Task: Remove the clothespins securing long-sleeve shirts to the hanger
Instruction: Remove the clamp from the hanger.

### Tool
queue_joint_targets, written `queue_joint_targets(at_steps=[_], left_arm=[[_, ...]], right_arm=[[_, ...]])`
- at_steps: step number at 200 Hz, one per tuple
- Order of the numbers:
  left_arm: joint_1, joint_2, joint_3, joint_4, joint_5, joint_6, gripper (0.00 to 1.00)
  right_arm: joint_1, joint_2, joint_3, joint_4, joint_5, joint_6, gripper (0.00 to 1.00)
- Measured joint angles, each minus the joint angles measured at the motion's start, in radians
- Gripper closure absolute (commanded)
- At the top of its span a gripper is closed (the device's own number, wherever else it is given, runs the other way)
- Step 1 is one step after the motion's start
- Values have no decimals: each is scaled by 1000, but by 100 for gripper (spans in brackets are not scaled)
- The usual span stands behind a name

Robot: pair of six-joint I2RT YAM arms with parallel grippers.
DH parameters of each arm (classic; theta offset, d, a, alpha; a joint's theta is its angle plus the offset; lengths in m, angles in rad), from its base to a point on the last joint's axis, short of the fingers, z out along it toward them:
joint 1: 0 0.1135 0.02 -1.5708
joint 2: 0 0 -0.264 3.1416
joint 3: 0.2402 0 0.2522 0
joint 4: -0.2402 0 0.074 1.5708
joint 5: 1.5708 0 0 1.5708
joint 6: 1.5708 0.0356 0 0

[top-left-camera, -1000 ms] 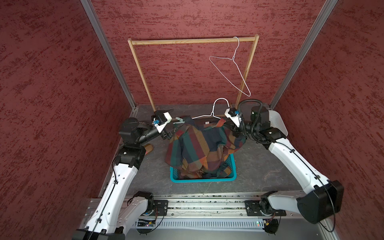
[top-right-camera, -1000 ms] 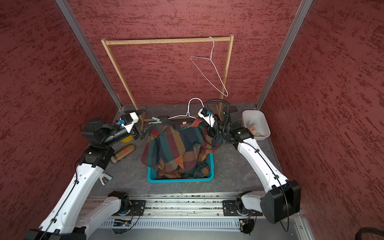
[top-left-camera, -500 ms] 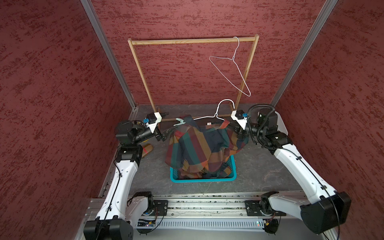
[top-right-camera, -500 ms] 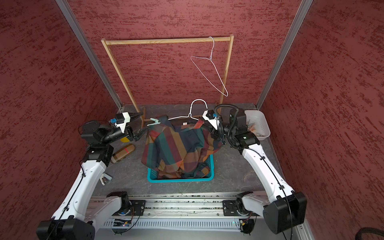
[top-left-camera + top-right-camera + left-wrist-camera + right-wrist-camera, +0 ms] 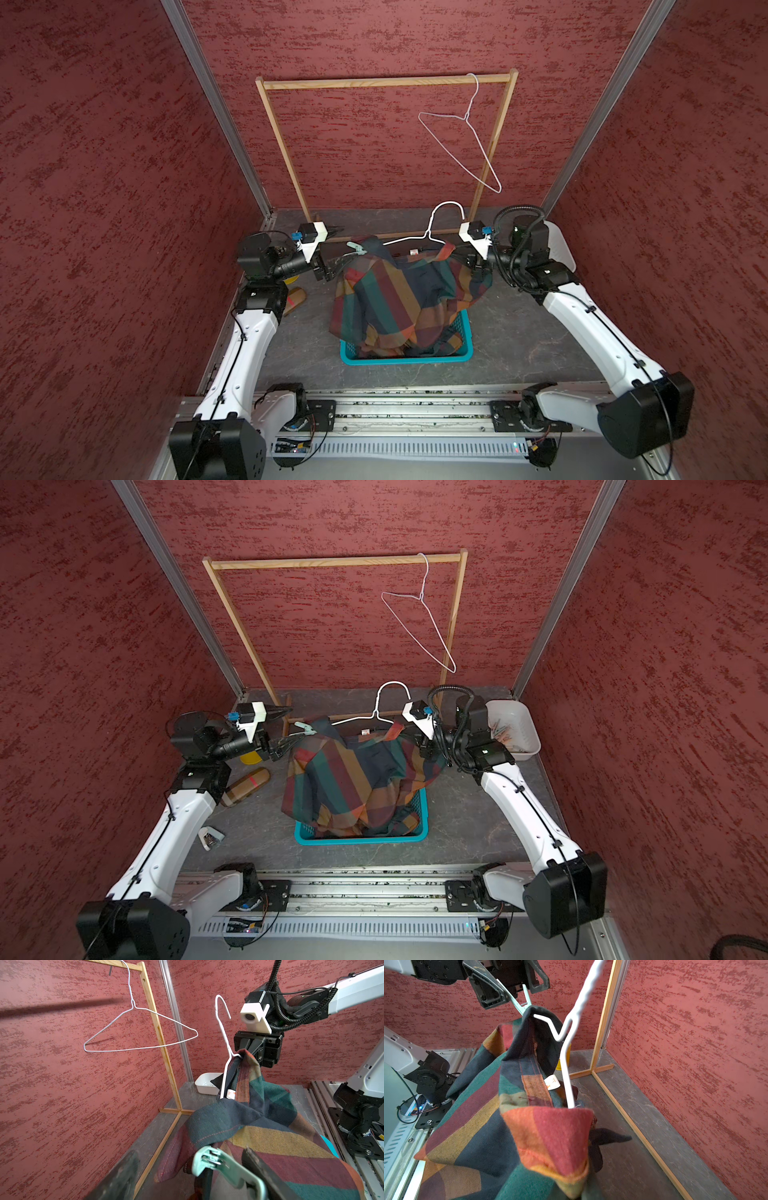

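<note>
Left gripper: has come forward again to the mint clothespin, fingers wide, straddling it, not squeezing. Clothespin clipped on long-sleeve shirt shoulder at one hanger end. Right gripper: clamped on the opposite shoulder. Shirt tail in basket, table centre.

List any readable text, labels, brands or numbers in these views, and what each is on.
No text can be read in any view.
Neck label inside the collar of the plaid shirt: orange marks on white, too blurred to read.
</note>
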Motion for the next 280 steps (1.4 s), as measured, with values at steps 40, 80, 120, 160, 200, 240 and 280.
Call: queue_joint_targets(at_steps=[40,80,120,160,200,240,280], left_arm=[[-44,19,13,-64,-11,53,26],[-50,24,13,-97,-26,74,33],[-50,23,13,-99,-26,77,34],[-51,16,13,-99,-25,77,34],[-55,11,13,-99,-20,76,35],[-58,11,18,-99,-11,76,38],[-59,0,20,-100,-5,76,46]], right_arm=[[1,0,2,17,-12,12,100],[2,2,6,27,-18,13,100],[4,13,6,27,-23,18,100],[7,16,6,27,-23,19,100],[7,17,6,27,-23,19,100],[8,18,6,27,-23,20,100],[8,18,6,27,-22,20,100]])
